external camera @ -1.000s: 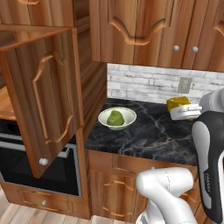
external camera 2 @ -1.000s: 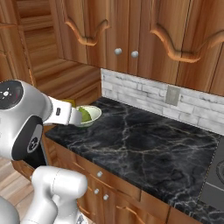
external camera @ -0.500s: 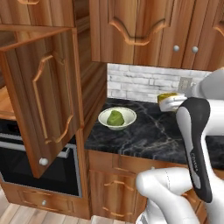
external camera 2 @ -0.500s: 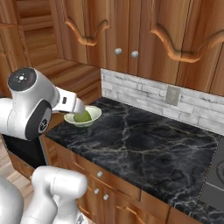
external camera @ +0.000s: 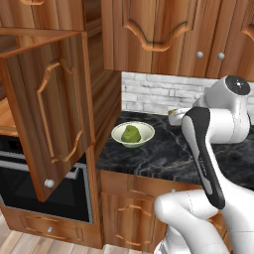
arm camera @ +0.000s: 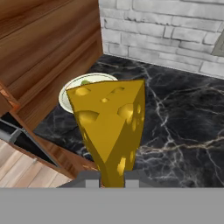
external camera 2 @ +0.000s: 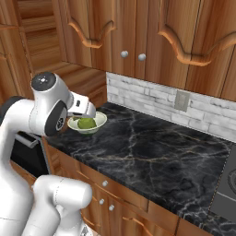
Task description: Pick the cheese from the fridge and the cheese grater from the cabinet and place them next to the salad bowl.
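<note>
- Left base view: your arm hides most of the hand; a sliver of the cheese (external camera: pixel 172 113) peeks out over the dark worktop (external camera: pixel 149 156), right of the salad bowl (external camera: pixel 132 134). The open cabinet (external camera: pixel 49 109) door juts out at the left.
- Right base view: the bowl (external camera 2: pixel 87 122) sits near the worktop's left edge; wide bare marble lies to its right.
- Hand view: your hand (arm camera: pixel 111 177) is clamped on the cheese (arm camera: pixel 111 124), right of the bowl (arm camera: pixel 70 94).

Black marble counter (external camera 2: pixel 152 156): salad bowl (external camera: pixel 132 134) on left end.
</note>
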Controlling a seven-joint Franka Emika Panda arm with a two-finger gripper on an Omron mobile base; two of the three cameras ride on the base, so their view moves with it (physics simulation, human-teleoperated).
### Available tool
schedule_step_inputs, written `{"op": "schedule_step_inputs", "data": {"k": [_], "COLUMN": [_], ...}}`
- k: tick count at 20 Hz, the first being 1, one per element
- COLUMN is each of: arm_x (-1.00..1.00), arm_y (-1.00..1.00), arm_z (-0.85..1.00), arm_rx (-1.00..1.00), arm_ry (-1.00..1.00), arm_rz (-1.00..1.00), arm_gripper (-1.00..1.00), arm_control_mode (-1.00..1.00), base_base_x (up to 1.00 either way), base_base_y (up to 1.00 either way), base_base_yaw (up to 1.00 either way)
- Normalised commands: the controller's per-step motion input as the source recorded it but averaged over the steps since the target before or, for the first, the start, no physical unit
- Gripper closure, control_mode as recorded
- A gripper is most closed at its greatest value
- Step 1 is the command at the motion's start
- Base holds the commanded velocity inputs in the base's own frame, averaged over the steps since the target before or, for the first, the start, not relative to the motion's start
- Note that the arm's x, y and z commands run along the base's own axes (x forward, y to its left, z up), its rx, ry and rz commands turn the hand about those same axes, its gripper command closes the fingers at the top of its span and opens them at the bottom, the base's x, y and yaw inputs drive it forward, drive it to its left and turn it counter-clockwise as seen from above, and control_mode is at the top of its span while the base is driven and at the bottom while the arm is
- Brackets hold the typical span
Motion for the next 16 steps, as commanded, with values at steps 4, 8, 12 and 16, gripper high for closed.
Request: {"op": "schedule_step_inputs", "data": {"k": [4, 8, 12, 16], "arm_x": [0.33, 0.53, 0.54, 0.57], "arm_y": [0.0, -0.11, -0.25, -0.38], "arm_z": [-0.67, -0.42, -0.3, -0.17], "arm_rx": [-0.03, 0.0, 0.0, 0.0], "arm_ry": [0.0, 0.0, 0.0, 0.0], "arm_rz": [0.0, 0.0, 0.04, 0.06], "arm_gripper": [1.0, 1.0, 1.0, 1.0], "arm_control_mode": [-1.0, -1.0, -1.0, -1.0], "base_base_x": [0.0, 0.0, 0.0, 0.0], "base_base_y": [0.0, 0.0, 0.0, 0.0], "base_base_yaw": [0.0, 0.0, 0.0, 0.0]}}
